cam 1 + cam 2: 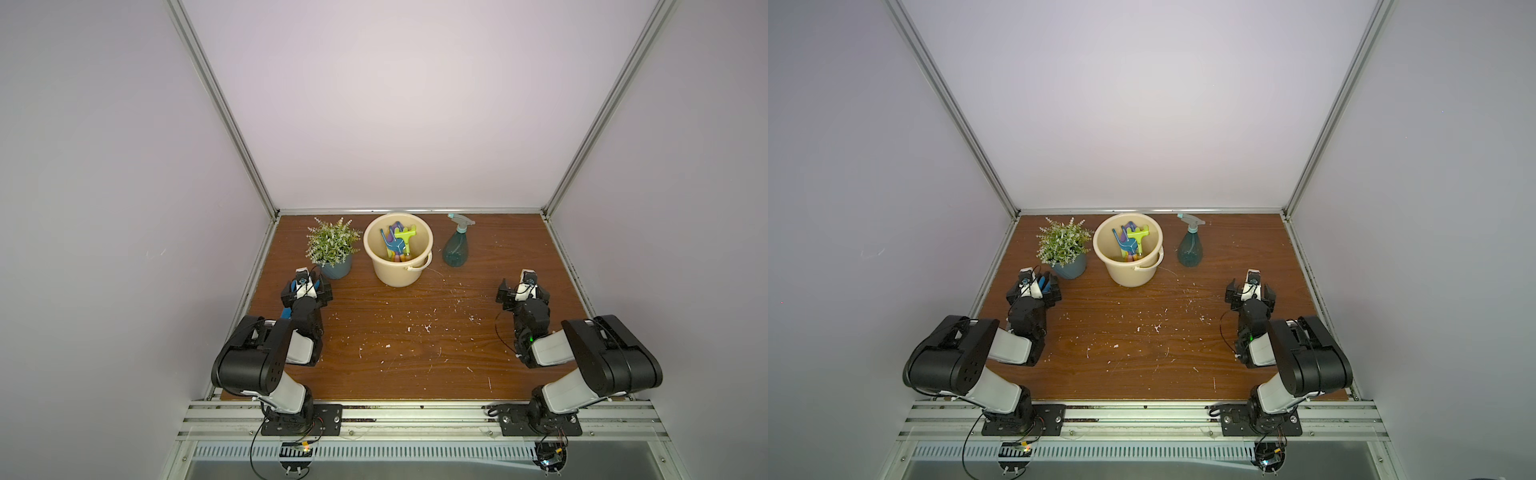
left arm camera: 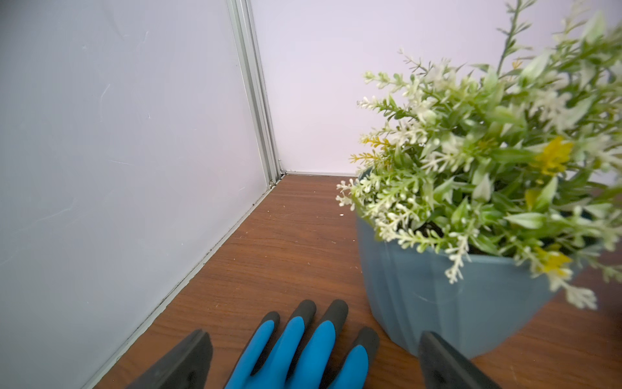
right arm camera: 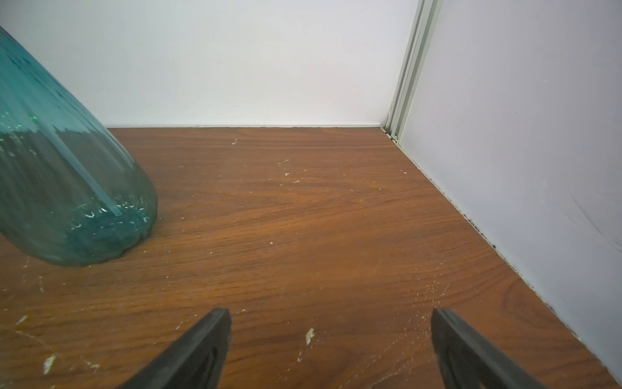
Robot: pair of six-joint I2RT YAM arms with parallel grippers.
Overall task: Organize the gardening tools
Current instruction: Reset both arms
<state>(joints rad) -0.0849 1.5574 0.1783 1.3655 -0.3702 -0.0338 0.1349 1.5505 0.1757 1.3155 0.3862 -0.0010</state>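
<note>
Several gardening tools stand in a cream bucket (image 1: 395, 272) at the back middle: a lime-green rake (image 1: 405, 236), a blue one (image 1: 392, 248) and a purple one (image 1: 395, 228). The teal spray bottle (image 1: 456, 245) stands upright to the bucket's right, and its base shows in the right wrist view (image 3: 67, 188). My left gripper (image 1: 306, 286) is open, low over a blue-and-grey glove (image 2: 303, 343), fingers either side of it, not touching. My right gripper (image 3: 330, 313) is open over bare table, in front and to the right of the bottle.
A potted green plant (image 1: 332, 247) in a blue-grey pot (image 2: 454, 303) stands left of the bucket, close to my left gripper. White enclosure walls (image 1: 124, 208) close the left, back and right sides. White flecks dot the wooden table (image 1: 395, 332).
</note>
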